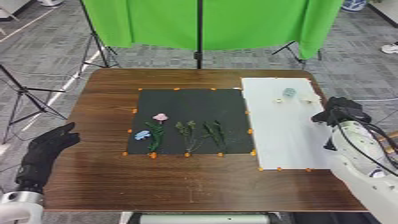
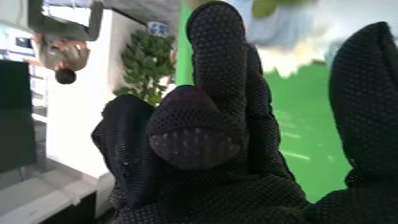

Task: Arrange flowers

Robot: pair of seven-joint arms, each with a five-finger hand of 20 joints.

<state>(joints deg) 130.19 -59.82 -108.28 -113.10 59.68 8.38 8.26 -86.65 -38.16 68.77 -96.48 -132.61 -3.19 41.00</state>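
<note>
Two leafy green sprigs, a left one (image 1: 187, 135) and a right one (image 1: 215, 133), lie side by side on the black mat (image 1: 200, 102) in the head view. To their left we see a pink flower (image 1: 160, 117) and, beside its stem, a blue flower (image 1: 142, 135). We judge that the gaps leave each one free to be picked up singly, with the pink flower's stem pointing towards us for a simple lift. The white mat (image 1: 289, 127) alongside bears a pale teal piece (image 1: 290, 92) and two small cream blooms (image 1: 292, 100), perhaps grouped as the start of the arrangement; we cannot tell what the teal piece is. Our left hand (image 1: 51, 141) hangs relaxed by the table's left edge, well apart from the flowers, likely to leave the other arm room. Our right hand (image 1: 336, 111) is at the far side of the white mat, by the table's right edge, its forearm angled in from the near right corner.

In the right wrist view we see that hand released, grasping nothing: its thumb (image 2: 366, 80) stands well apart from the fingers. Beyond them are blurred pale blue and cream shapes (image 2: 286, 52), probably blooms, which we cannot identify surely.
</note>
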